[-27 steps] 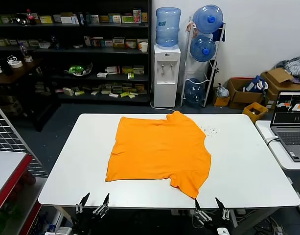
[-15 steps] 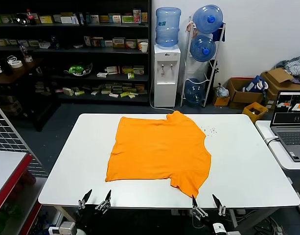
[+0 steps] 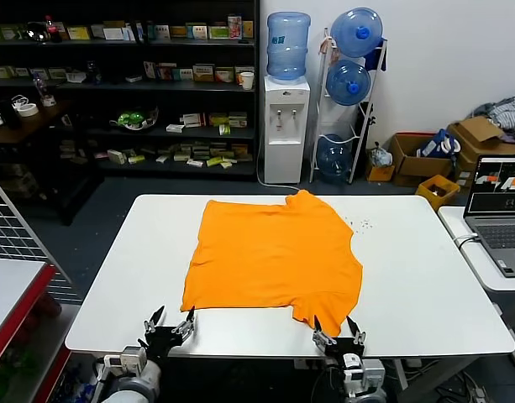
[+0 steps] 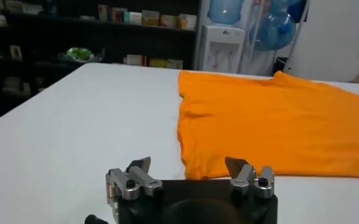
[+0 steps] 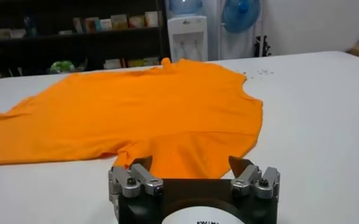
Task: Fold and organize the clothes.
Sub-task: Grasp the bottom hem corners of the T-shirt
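**Orange T-shirt flat on the table, both grippers spread at the near edge**

Spread flat across the middle of the white table (image 3: 425, 277): one bright orange T-shirt (image 3: 274, 256), plain side up, no lettering visible. Lying skewed, with one sleeve pointing toward the near edge and the far hem bunched into a small peak.

Left gripper (image 3: 170, 323) low over the near table edge, fingers (image 4: 140, 165) parted wide, holding nothing. Just ahead of those fingers, the near corner of the T-shirt (image 4: 277, 122); cloth not touched. Bare table surface (image 4: 75, 134) stretching beyond the outer finger.

Right gripper (image 3: 339, 334) also at the near edge, fingers (image 5: 243, 165) spread apart and empty. Directly in front of them, the sleeve tip of the T-shirt (image 5: 149, 109), close but not pinched between them; whether the cloth is touched cannot be told.

Beyond the table: dark shelving (image 3: 123, 92) with small boxes, a water dispenser (image 3: 286, 126) and a rack of blue bottles (image 3: 351, 92). Off to the right gripper's outer side, an open laptop (image 3: 499, 218) on a neighbouring surface, with cardboard boxes (image 3: 417, 155) behind it.
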Action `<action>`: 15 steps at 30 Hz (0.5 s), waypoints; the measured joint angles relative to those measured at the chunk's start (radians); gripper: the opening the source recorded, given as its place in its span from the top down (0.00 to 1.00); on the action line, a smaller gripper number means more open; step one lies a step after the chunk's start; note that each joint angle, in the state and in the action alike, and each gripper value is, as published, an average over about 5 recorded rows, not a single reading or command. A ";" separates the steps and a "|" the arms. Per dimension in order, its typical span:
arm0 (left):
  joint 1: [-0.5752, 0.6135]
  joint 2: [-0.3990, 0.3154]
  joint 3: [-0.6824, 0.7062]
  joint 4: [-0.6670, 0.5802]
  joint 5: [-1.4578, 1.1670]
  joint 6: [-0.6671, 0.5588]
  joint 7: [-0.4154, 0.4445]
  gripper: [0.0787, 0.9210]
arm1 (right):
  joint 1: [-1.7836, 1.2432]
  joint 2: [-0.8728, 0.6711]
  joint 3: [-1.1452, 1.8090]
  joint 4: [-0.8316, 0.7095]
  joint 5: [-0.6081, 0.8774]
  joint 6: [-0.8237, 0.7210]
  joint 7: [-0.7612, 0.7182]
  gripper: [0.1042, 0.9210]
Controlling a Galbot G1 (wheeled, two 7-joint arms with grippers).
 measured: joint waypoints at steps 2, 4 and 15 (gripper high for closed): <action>-0.012 -0.003 0.006 0.014 0.000 0.002 -0.001 0.12 | 0.005 0.000 -0.002 -0.005 -0.001 -0.003 0.003 0.19; -0.020 -0.005 0.012 0.023 0.000 0.004 -0.002 0.15 | 0.007 -0.001 -0.004 -0.007 -0.002 -0.005 0.007 0.25; -0.041 -0.012 0.030 0.047 0.003 0.013 0.000 0.49 | -0.002 -0.004 -0.009 -0.005 -0.001 -0.011 0.025 0.63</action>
